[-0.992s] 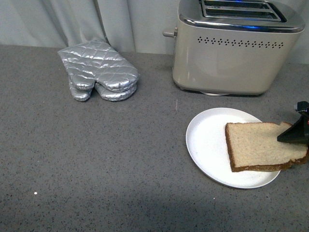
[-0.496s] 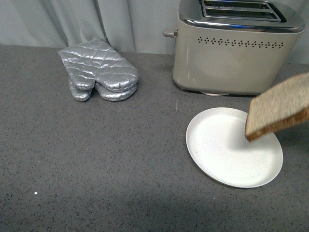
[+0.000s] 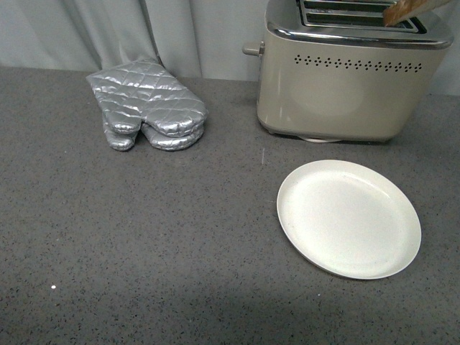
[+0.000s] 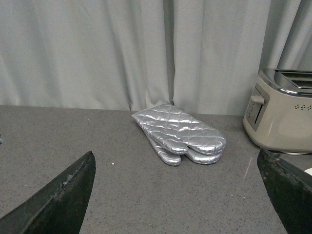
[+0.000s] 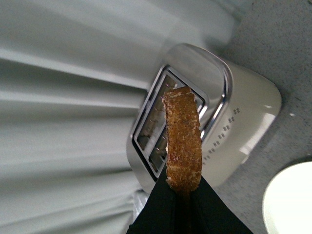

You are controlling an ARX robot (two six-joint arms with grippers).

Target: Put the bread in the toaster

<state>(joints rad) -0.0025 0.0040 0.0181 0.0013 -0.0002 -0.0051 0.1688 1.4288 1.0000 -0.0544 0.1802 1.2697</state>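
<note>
The slice of bread is pinched by one edge between the fingers of the right gripper. The jaws are clenched on it, and the slice stands edge-on, straight out from the fingertips. Beyond the jaws, past the far end of the slice, lies the chrome top of the toaster with both slots open. The bread hangs above them, not yet in either. I cannot tell whether it is lined up with a slot.

In the front view only a crusty corner of the bread shows, over the toaster.

By my reading, the pick-up and carry are done. What remains is aligning the slice with a slot, lowering it in and letting go.

The white plate sits well apart from the jaws.

The left gripper has its jaws spread wide, grasping nothing. A silver oven mitt lies ahead of them.
</note>
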